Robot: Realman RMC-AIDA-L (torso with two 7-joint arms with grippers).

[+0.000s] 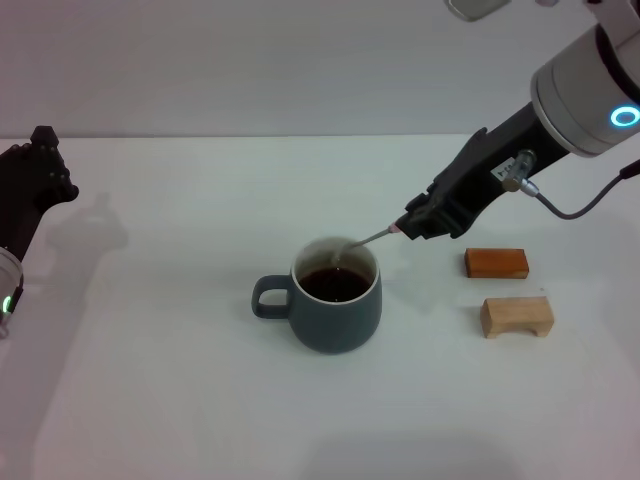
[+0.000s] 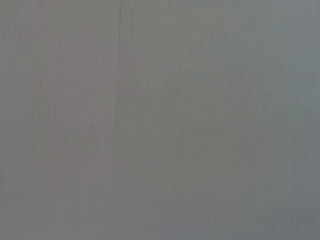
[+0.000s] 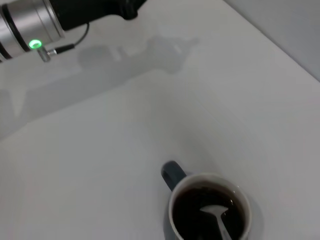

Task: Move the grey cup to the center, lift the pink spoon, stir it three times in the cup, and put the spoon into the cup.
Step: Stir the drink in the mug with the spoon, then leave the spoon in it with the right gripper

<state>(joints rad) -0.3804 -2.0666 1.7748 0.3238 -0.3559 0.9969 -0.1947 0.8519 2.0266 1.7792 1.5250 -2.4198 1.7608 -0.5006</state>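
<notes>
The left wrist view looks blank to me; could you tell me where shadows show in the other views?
Left wrist view: featureless grey, nothing identifiable. Head view: soft shadow on the table beside the left gripper. Right wrist view: that arm's shadow again, beyond the grey cup.

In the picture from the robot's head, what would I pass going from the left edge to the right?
left gripper → grey cup → pink spoon → right gripper → orange block and, nearer, a pale wooden block.

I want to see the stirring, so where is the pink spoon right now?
In the head view, the pink spoon is held by the right gripper, slanting down with its bowl dipped in the dark drink inside the grey cup mid-table.
</notes>
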